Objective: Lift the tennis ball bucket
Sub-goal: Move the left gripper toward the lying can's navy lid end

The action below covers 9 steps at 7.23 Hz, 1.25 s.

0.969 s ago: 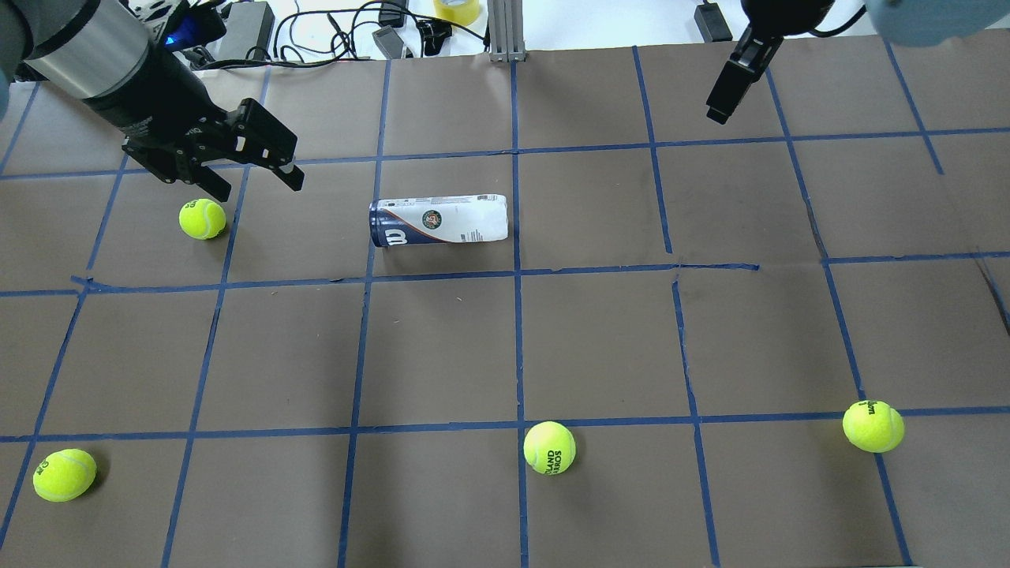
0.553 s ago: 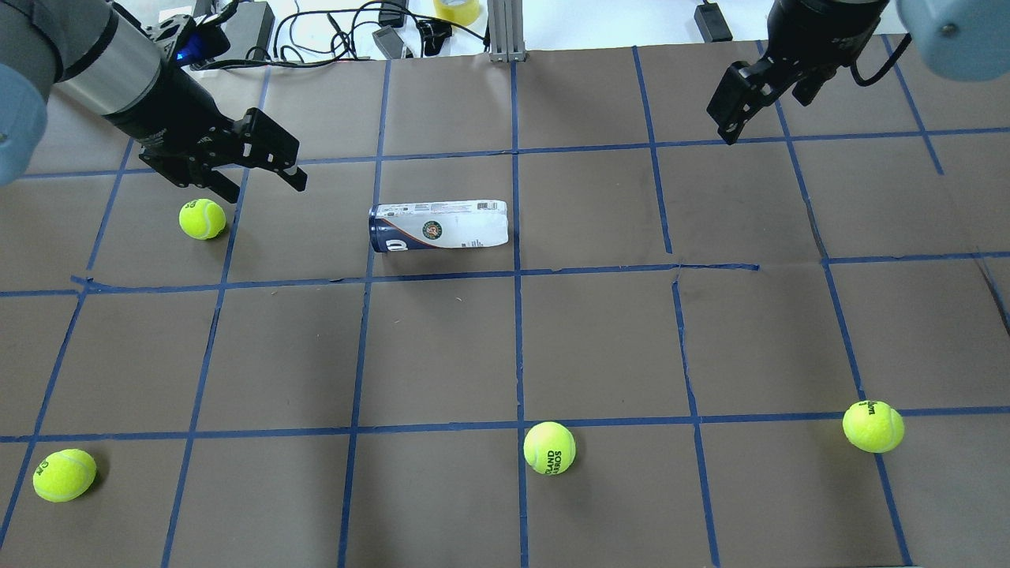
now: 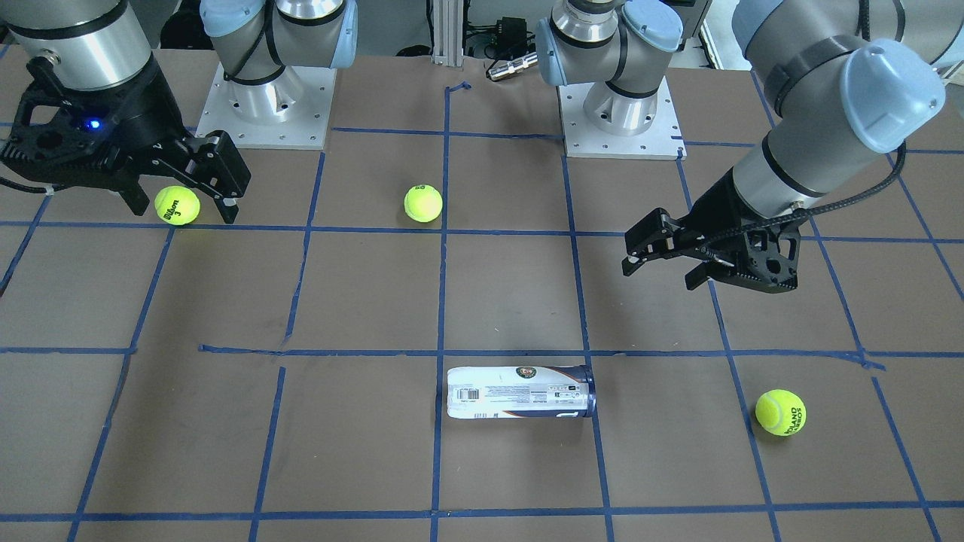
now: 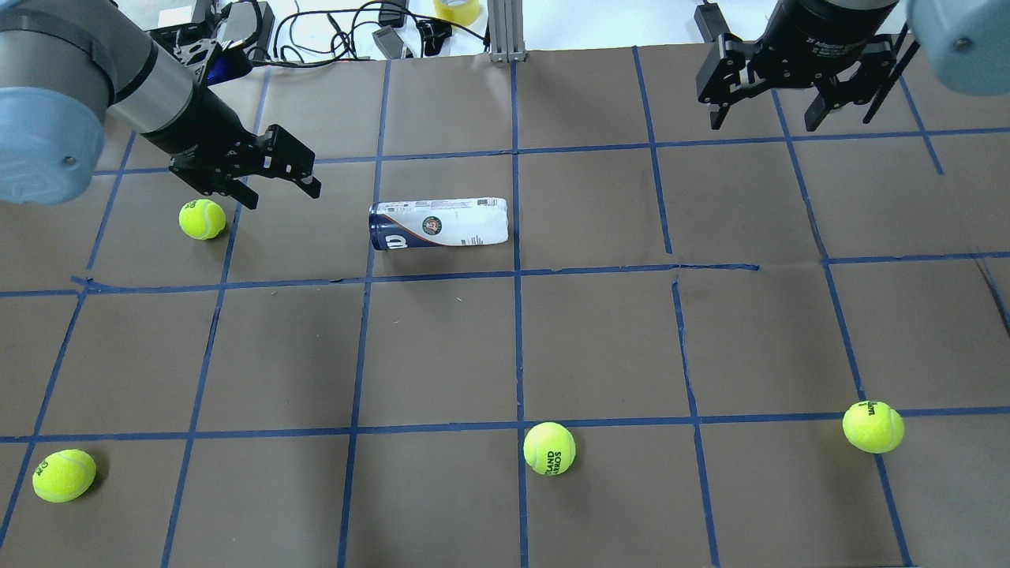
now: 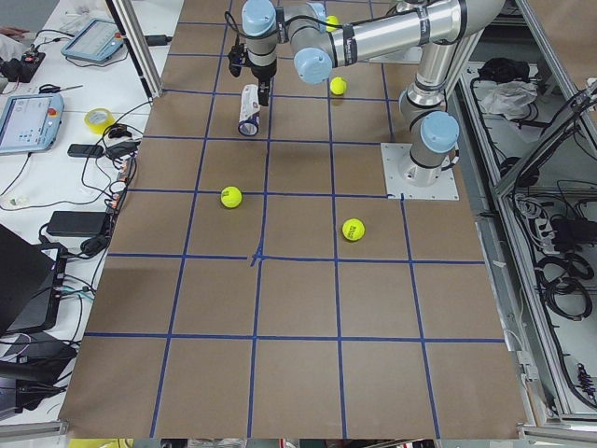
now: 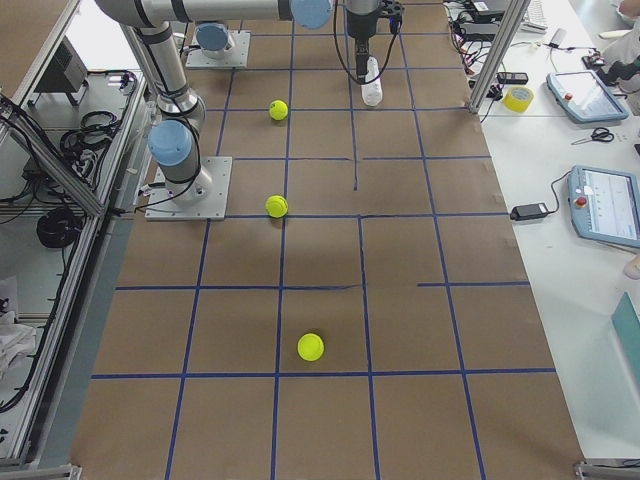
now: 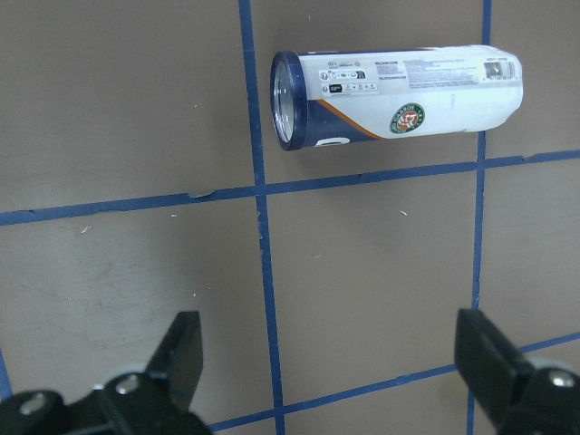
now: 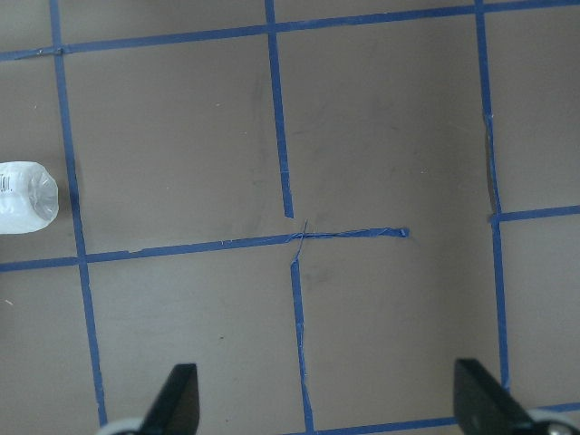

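Overhead exterior | tennis ball bucket (image 4: 439, 223) lying on its side | left tool (image 4: 282, 195) wide, near it | right tool (image 4: 763, 124) wide, well apart

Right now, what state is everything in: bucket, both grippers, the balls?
Bucket: lying on its side on the table, ungripped.
Left gripper: open, empty, short of the bucket's navy end.
Right gripper: open, empty, well away from the bucket.
Balls: five, loose on the table.

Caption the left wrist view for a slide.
Open left gripper above the taped table; tennis ball bucket lies on its side beyond the fingers, untouched.
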Motion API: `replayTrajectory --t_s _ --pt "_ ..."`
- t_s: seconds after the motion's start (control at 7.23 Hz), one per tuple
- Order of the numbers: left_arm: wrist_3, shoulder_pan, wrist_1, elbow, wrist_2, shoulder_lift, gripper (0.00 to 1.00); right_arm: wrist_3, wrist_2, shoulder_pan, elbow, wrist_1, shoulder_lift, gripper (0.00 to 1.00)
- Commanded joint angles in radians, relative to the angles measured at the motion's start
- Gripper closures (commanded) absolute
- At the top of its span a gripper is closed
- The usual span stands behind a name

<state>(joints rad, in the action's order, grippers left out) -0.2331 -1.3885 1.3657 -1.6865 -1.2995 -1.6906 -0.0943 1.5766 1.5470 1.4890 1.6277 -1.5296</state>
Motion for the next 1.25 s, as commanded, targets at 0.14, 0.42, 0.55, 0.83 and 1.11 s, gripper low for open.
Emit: replayTrajectory --t_s 0.14,0.42,0.55,0.83,1.11 --pt "0.001 -0.001 -0.086 -0.009 0.006 -0.067 0.00 -0.027 -0.006 0.008 0.019 0.001 -0.004 0.00" --pt "0.003 -0.003 -0.134 -0.019 0.008 -0.109 0.00 -0.021 -0.004 0.008 0.017 0.001 -0.003 0.00" --pt "0.003 -0.003 -0.158 -0.024 0.015 -0.128 0.00 -0.019 -0.004 0.008 0.017 0.001 -0.003 0.00" --pt "-0.006 -0.003 -0.157 -0.022 0.173 -0.167 0.00 -0.021 -0.004 0.008 0.017 0.001 -0.009 0.00" --pt "0.003 -0.003 -0.195 -0.024 0.172 -0.210 0.00 -0.019 -0.004 0.008 0.017 0.001 -0.009 0.00"
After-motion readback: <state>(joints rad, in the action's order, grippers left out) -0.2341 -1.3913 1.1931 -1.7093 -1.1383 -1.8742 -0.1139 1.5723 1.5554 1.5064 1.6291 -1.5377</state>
